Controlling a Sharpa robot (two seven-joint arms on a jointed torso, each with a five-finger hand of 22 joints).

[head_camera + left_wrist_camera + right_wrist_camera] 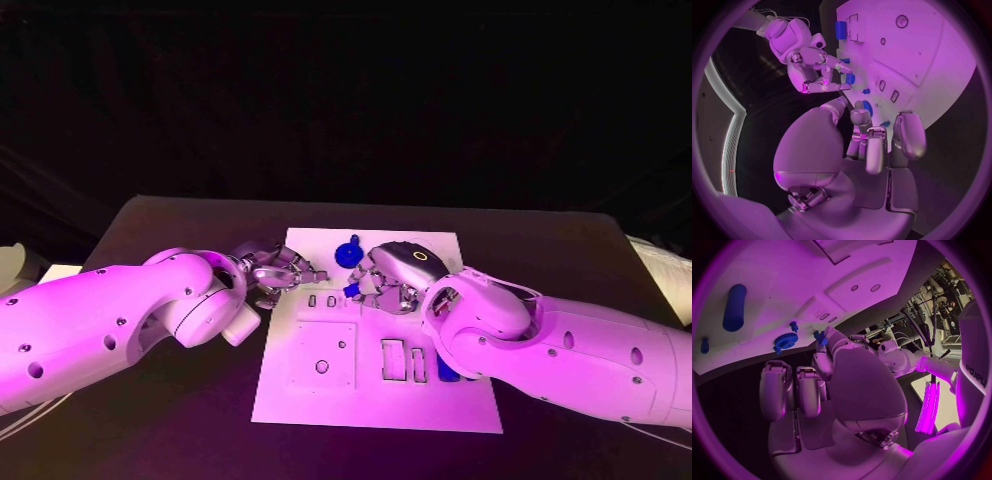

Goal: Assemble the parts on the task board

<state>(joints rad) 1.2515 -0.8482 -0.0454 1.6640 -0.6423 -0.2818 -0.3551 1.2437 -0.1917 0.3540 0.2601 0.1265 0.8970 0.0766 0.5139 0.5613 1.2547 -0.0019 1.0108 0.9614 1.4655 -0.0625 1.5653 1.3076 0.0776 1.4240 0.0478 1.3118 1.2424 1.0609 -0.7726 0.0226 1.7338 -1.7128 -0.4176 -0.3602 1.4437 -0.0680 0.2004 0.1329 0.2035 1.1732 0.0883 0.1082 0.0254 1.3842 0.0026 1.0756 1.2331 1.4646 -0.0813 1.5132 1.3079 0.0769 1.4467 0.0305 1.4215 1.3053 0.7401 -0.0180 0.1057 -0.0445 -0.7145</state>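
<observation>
Silver hands [281,272] [387,275] over task board [378,400]

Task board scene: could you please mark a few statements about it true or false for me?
1. The right hand pinches a small blue part in its fingers. True.
2. The blue gear stands in the rectangular slots at the near end of the board. False: it lies at the far end, between the two hands.
3. The task board is black. False: it is white, on a black table.
4. A blue cylinder lies on the board. True.
5. The left hand grips the blue gear. False: it holds nothing and sits at the board's left edge.
</observation>
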